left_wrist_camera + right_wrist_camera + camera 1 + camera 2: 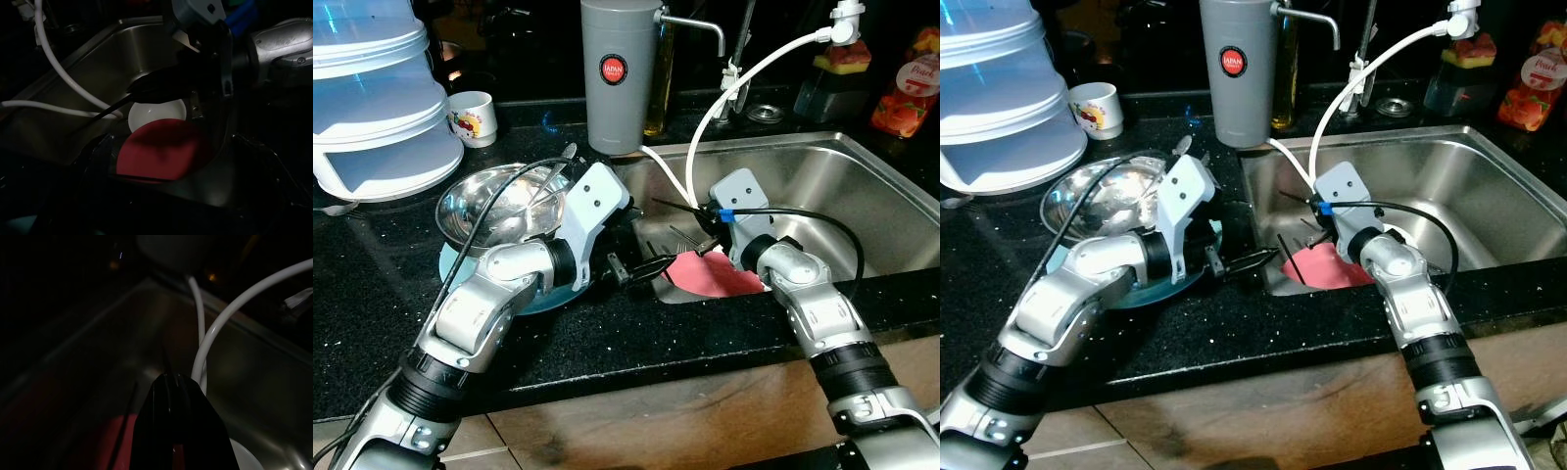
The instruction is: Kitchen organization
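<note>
A red plate [720,279] lies in the steel sink [862,186] at its near left corner, partly over a white dish [156,110]. My right gripper [703,233] hangs just above the plate, shut on a thin black stick [110,110] that points toward the sink's left wall. My left gripper [646,265] reaches over the sink's left rim, level with the plate, its fingers [1252,260] shut and holding nothing. Behind the left arm a steel bowl [499,201] with a spoon in it rests on a light blue plate [524,294].
A white hose [705,127] curves down into the sink close to my right gripper. A grey water filter [619,73], a white cup [473,117] and stacked plastic containers [372,98] stand at the back of the black counter. Bottles [906,88] stand behind the sink.
</note>
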Motion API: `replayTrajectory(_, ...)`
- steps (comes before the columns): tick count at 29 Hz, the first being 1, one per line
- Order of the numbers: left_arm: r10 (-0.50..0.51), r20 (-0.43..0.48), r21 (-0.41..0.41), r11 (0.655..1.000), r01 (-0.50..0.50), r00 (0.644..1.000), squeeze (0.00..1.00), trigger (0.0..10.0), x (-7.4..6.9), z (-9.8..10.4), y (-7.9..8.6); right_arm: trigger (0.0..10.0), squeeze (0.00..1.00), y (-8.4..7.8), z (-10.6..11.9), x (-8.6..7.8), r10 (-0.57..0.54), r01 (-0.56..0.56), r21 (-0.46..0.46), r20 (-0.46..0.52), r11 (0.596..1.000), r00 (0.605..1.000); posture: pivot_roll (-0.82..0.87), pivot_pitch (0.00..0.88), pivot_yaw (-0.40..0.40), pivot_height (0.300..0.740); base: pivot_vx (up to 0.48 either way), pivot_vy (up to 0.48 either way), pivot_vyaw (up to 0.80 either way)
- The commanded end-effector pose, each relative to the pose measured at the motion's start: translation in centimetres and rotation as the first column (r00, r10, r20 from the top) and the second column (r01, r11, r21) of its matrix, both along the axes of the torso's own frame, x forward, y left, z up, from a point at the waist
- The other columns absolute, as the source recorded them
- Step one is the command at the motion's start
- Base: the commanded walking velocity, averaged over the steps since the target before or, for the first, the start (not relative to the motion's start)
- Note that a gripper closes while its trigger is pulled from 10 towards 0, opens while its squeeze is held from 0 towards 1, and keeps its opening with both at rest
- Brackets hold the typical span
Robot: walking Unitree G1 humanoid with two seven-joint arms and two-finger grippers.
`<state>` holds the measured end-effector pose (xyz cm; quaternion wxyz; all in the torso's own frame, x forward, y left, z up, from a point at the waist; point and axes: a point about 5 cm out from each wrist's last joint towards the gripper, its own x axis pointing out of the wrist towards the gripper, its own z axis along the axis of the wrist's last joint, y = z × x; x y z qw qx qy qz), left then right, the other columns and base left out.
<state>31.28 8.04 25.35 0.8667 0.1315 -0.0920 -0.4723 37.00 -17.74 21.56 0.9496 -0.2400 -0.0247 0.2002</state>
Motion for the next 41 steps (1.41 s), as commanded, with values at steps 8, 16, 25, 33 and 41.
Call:
replayTrajectory(8,0.002,-0.035,0.046,0.999,-0.001,0.999,0.0,10.0,-0.1,-1.5,0.0,0.0,0.0,0.1,-2.2,-0.1,0.001,-0.011,-0.085,-0.119,0.996,0.993,0.03,0.071,-0.014,0.74,0.0,0.0,0.0)
replayTrajectory(16,-0.008,-0.041,0.035,0.999,0.009,0.999,0.0,10.0,-0.2,-1.7,-0.2,7.4,0.0,0.0,-2.4,0.0,-0.004,-0.011,-0.109,-0.136,0.994,0.991,0.03,0.056,-0.018,0.74,0.0,0.0,0.0)
replayTrajectory(25,-0.035,-0.061,0.013,0.999,0.036,0.998,0.0,10.0,-0.4,-1.9,-0.5,10.0,1.0,-0.7,-2.9,-0.1,-0.029,0.004,-0.141,-0.179,0.99,0.983,0.02,0.059,-0.027,0.74,0.0,0.0,0.0)
replayTrajectory(33,0.016,-0.014,-0.056,0.998,-0.017,1.0,0.0,10.0,-0.5,-0.8,0.1,10.0,0.0,-0.9,-1.1,0.9,-0.131,0.13,-0.158,0.008,0.979,0.991,0.03,0.06,-0.037,0.74,0.0,0.0,0.0)
replayTrajectory(41,-0.041,0.141,-0.271,0.959,0.079,0.989,0.0,10.0,-2.6,6.2,1.8,10.0,0.0,-0.5,5.5,0.8,-0.163,0.074,0.317,0.263,0.945,0.951,0.04,0.062,-0.033,0.74,0.0,0.0,0.0)
